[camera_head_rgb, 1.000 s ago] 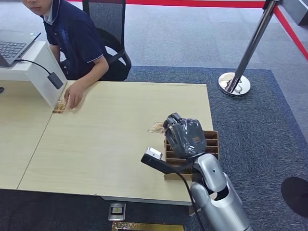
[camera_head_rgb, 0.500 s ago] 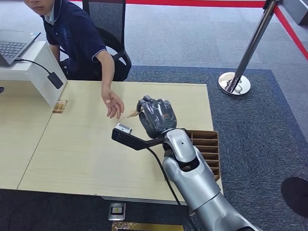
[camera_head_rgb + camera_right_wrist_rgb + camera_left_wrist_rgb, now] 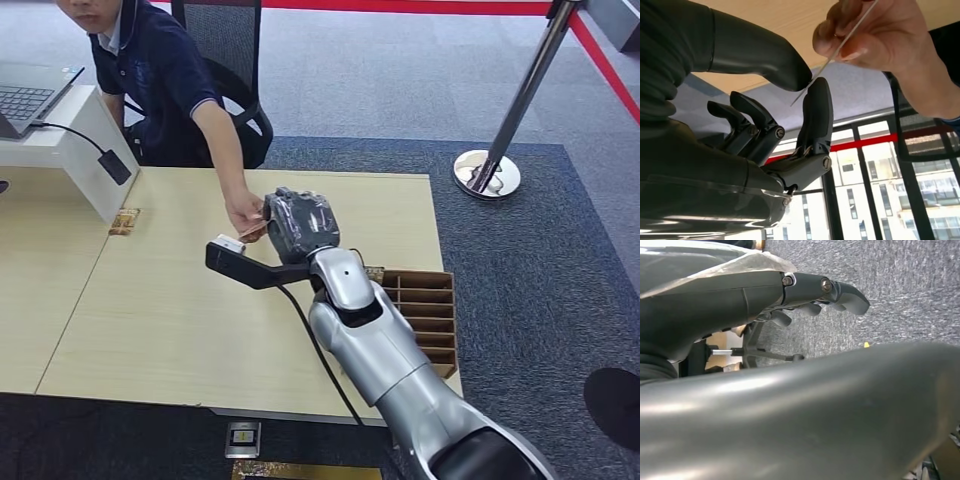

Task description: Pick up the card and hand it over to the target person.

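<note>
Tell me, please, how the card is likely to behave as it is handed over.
Probably light and thin: the card shows only as a fine edge. Likely slightly flexible and apt to slip, since the right hand pinches just its end while the person's hand grips the other.

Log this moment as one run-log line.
phase: handover | right hand: pinching thin card between thumb and finger | person's hand: gripping card's other end | left hand: hanging over grey carpet
</note>
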